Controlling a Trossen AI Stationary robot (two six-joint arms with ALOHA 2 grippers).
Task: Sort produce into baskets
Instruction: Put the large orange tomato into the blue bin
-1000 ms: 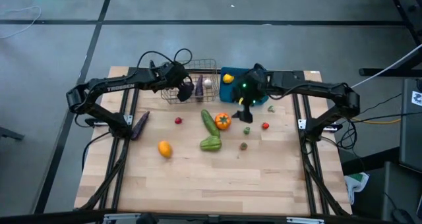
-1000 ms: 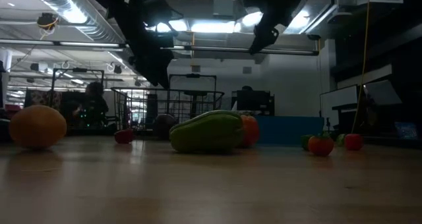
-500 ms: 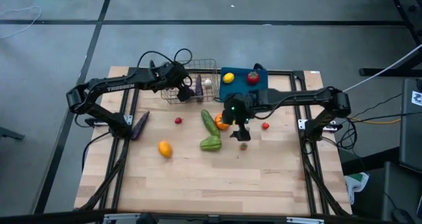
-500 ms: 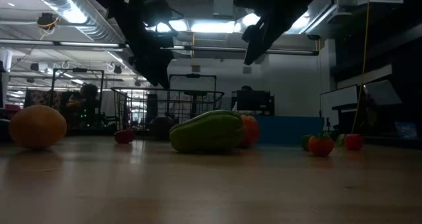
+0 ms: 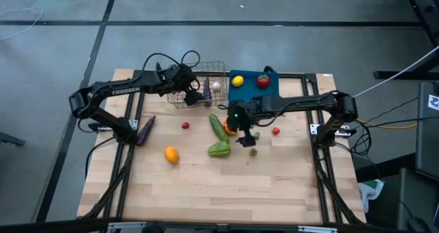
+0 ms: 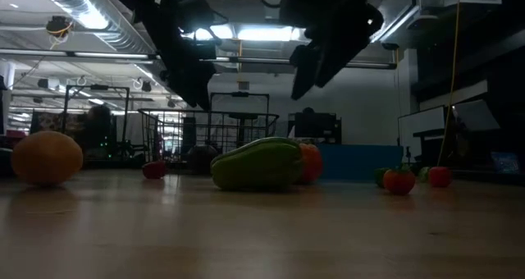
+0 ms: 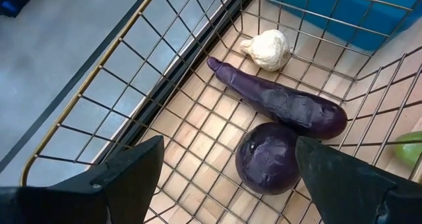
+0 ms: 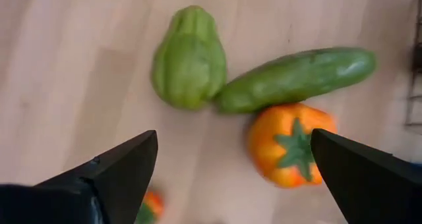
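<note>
My left gripper [image 5: 192, 90] hangs open and empty over the wire-mesh basket [image 5: 218, 70]. In the left wrist view [image 7: 227, 145] the basket holds a long purple eggplant [image 7: 283, 102], a round eggplant [image 7: 267, 159] and white garlic [image 7: 267, 49]. My right gripper [image 5: 241, 131] is open and empty above the table, over an orange tomato [image 8: 290, 145], a green cucumber [image 8: 297, 79] and a green pepper [image 8: 190, 59], all lying on the wood. The blue bin [image 5: 250, 90] holds a yellow lemon [image 5: 237, 81] and a red tomato [image 5: 263, 80].
On the table lie a purple eggplant [image 5: 145, 130] near the left edge, a red berry [image 5: 185, 125], an orange fruit [image 5: 171, 154], a small red tomato [image 5: 276, 131] and small pieces [image 5: 253, 151] near my right gripper. Bare wood fills the table's near half.
My right gripper has gone from over the blue bin toward the table's near and left side, and now hangs over the orange tomato and cucumber. A red tomato now shows in the bin where the gripper was.
</note>
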